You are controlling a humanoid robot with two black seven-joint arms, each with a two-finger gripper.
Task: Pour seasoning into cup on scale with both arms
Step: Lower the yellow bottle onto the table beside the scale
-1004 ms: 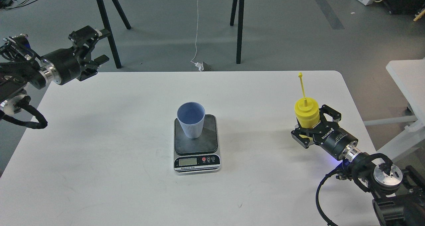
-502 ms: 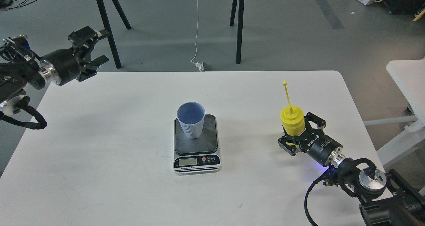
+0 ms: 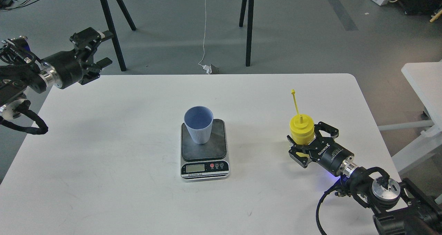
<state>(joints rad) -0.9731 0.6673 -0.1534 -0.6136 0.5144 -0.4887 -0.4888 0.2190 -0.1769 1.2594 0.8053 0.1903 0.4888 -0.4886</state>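
The light blue ribbed cup [image 3: 198, 124] stands upright on the dark platform of the scale [image 3: 218, 143] at the table's middle. My right gripper [image 3: 304, 141] is shut on the yellow seasoning bottle [image 3: 301, 128] at the right of the table, well right of the scale. The bottle is upright, its nozzle up and its thin cap strap [image 3: 294, 102] sticking upward. My left gripper [image 3: 100, 48] is open and empty at the far left corner of the table, far from the cup.
The white table [image 3: 121, 179] has a rounded far right corner. Black trestle legs [image 3: 111, 24] and a white hanging cable [image 3: 204, 31] are on the floor beyond it. Another white table [image 3: 426, 86] stands to the right.
My right gripper has carried the bottle left and nearer to me, a bit closer to the scale. The left arm has barely moved. Cup and scale are unchanged.
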